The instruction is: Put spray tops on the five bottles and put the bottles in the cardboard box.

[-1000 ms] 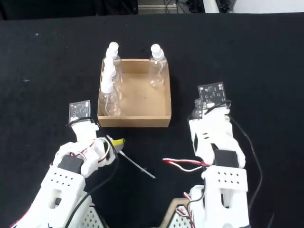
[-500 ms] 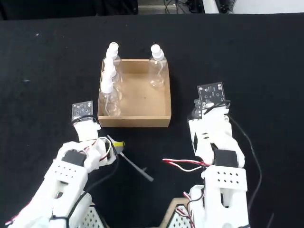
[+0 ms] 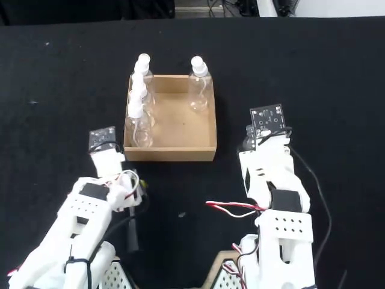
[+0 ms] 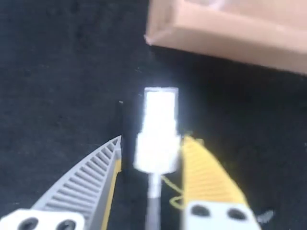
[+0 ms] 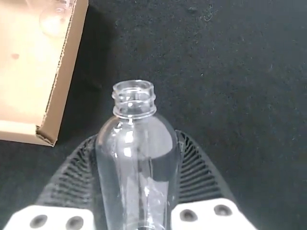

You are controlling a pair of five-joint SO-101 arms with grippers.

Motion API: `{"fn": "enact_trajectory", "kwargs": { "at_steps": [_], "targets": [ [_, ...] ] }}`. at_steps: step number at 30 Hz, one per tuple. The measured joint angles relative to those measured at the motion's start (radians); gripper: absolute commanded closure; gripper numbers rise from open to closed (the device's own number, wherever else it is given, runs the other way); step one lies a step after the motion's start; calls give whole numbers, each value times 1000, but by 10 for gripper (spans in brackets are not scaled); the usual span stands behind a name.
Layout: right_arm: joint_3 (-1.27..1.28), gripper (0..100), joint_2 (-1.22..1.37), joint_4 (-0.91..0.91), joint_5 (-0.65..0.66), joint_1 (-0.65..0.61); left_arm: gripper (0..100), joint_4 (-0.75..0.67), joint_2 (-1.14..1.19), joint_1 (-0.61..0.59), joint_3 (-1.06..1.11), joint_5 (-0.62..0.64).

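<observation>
In the left wrist view my left gripper (image 4: 156,143) is closing on a white spray top (image 4: 157,129), whose thin tube runs back between the grey and yellow fingers. It is down at the black table just short of the cardboard box (image 4: 230,26). My right gripper (image 5: 137,139) is shut on a clear, open-necked bottle (image 5: 136,139) beside the box's (image 5: 29,76) corner. From above, the left gripper (image 3: 137,189) sits near the box's (image 3: 180,129) front left corner and the right gripper (image 3: 248,142) near its front right corner. Several bottles (image 3: 139,114) with white tops stand in the box.
One capped bottle (image 3: 199,87) stands in the box's far right corner, the others along its left wall. The black table (image 3: 313,72) spreads around the box. Red and white wires (image 3: 228,208) hang between the two arm bases.
The left wrist has turned: the spray top's tube, which stuck out to the right over the table, has swung back under the arm, and the yellow finger has mostly gone from the high view. The right arm kept still.
</observation>
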Motion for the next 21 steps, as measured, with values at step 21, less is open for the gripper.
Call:
{"fn": "enact_trajectory", "kwargs": {
  "at_steps": [21],
  "targets": [
    [0, 987, 0, 0, 0, 0, 900, 0, 0, -598, -68, -215]
  ]
}}
